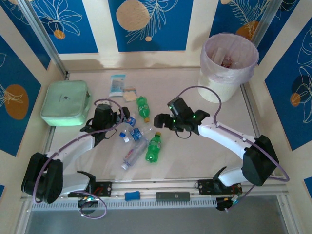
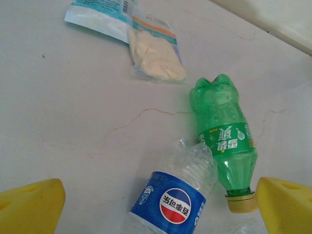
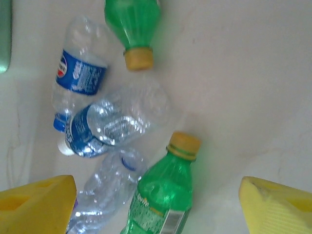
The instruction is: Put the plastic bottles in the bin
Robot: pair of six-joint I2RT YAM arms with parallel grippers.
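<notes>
Your left claw (image 2: 158, 207) is spread wide, empty, with a clear bottle (image 2: 170, 200) and a green bottle (image 2: 224, 131) under it, mid table (image 1: 195, 161). Your right claw (image 3: 156, 204) is spread too, and a second green bottle (image 3: 163, 195) lies below its gap. The bin (image 1: 219, 90) stands at the far right corner.

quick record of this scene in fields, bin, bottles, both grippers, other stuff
container: cream-white bin with pink liner, far right corner
bottles on table: far green bottle, near green bottle, about three clear bottles, all lying clustered mid-table
left arm: left gripper open, empty, over a clear blue-labelled bottle
right arm: right gripper open, empty, above the near green bottle
other: mint-green pouch far left; blue-white packet near the far edge
</notes>
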